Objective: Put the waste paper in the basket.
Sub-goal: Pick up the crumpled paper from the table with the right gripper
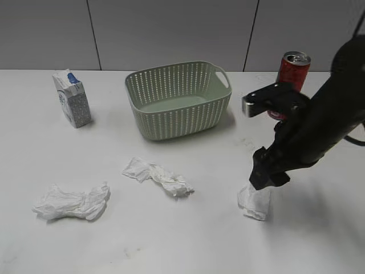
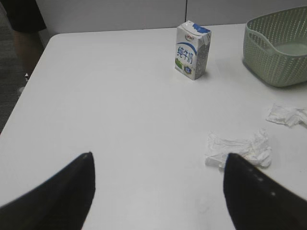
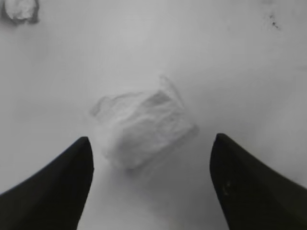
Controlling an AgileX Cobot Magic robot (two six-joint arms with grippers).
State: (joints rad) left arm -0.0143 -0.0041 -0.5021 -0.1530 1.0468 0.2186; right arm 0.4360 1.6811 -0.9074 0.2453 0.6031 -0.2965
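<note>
White waste paper wad [image 3: 141, 128] between spread right hand [image 3: 149, 160] fingers, exterior view hides gap, left hand [image 2: 158, 184] apart

White table [image 1: 188, 245] under everything, grey panelled wall [image 1: 171, 31] behind. Small white-and-blue carton [image 1: 72, 98] upright at far left, blue print on its front in the left wrist view [image 2: 192, 51]. Red can [image 1: 292, 75] upright at far right, near the back edge, silver top, lower part hidden. Dark floor [image 2: 9, 91] past the table's left edge.
</note>
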